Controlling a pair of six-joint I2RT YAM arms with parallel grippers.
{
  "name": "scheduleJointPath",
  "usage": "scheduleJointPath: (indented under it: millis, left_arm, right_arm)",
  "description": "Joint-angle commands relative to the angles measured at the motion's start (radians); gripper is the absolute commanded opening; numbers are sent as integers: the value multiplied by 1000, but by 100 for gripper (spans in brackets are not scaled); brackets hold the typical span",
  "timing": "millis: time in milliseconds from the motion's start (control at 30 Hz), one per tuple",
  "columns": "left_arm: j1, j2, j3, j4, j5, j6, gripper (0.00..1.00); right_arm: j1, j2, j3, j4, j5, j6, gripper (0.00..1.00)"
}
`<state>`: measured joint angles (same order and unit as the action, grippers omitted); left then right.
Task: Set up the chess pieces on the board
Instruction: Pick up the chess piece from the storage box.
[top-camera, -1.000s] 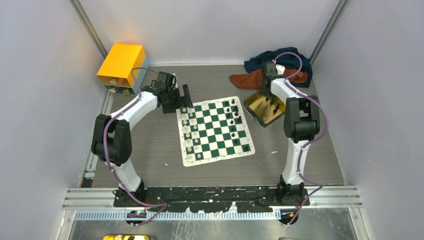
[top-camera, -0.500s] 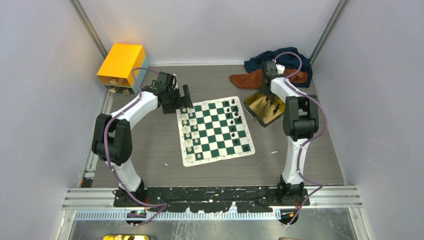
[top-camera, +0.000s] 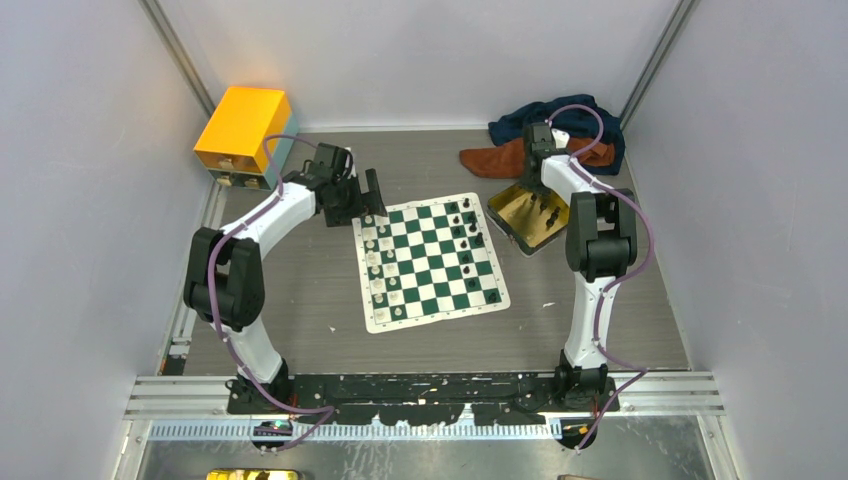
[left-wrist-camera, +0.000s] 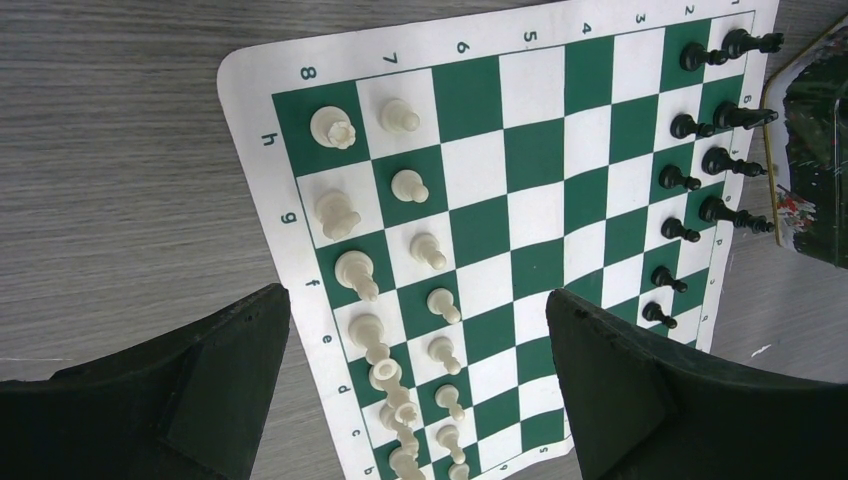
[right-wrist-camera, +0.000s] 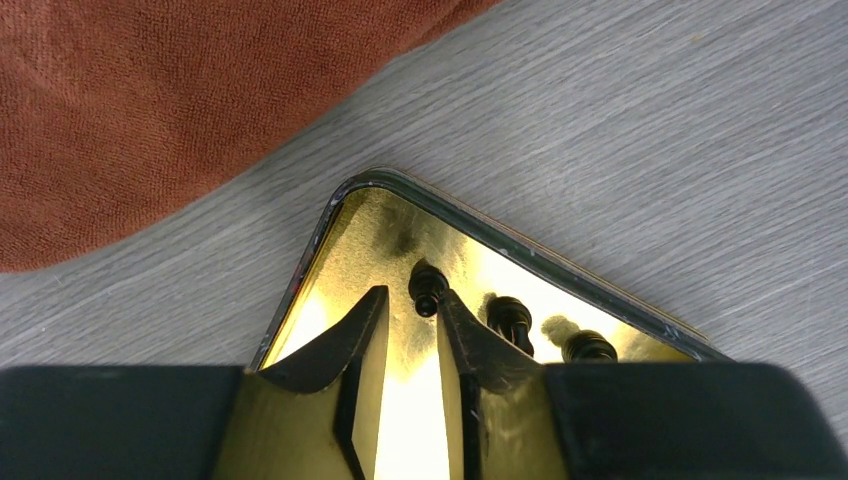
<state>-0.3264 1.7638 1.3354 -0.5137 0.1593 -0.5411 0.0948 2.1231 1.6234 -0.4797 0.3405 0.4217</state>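
Where the grey wood-grain table (top-camera: 300, 300) fills the enclosure, the board (top-camera: 430, 265) lies flat near its middle, turned a little out of square with the table edges. Beyond its far left corner a yellow box (top-camera: 245, 120) stands against the wall. At the far right, a dark blue cloth (top-camera: 520, 118) is heaped with a rust-orange cloth (top-camera: 495, 158). Just off the board's right edge sits a shallow gold tin (top-camera: 515, 225), set cornerwise.

The left arm reaches to the board's far left corner, where the left gripper (left-wrist-camera: 415, 310) hangs above the squares. Its two black fingers are spread wide, with nothing between them. The right arm bends over the tin. The right gripper (right-wrist-camera: 411, 295) is down inside it, its fingers only a narrow slit apart, bare gold showing in the gap. It grips nothing.

The cream pieces (left-wrist-camera: 338, 212) stand in two files along the board's left side, on the squares nearest that edge. On the opposite side the black pieces on the board (left-wrist-camera: 683, 179) also stand in two files, though several squares there are unfilled. Three more black pieces lie in the far corner of the tin. The nearest piece (right-wrist-camera: 428, 288) has its top between the right gripper's fingertips, and the other two lie beside it to the right.
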Motion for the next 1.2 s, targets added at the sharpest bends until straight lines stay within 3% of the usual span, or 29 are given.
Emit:
scheduleJointPath:
  millis: [0,433,1167]
  left_arm:
    - [-2,-1,37,23,2,14,100]
    - [-2,-10,22,22,3,22,100]
    - [0,-87,-28,28,0,35,100]
  right_arm:
    - [-7,-4,26,13,9,8,28]
    - [-6,-21,8,1,19,7,1]
    - [24,-205,-16,-42,7,-17,1]
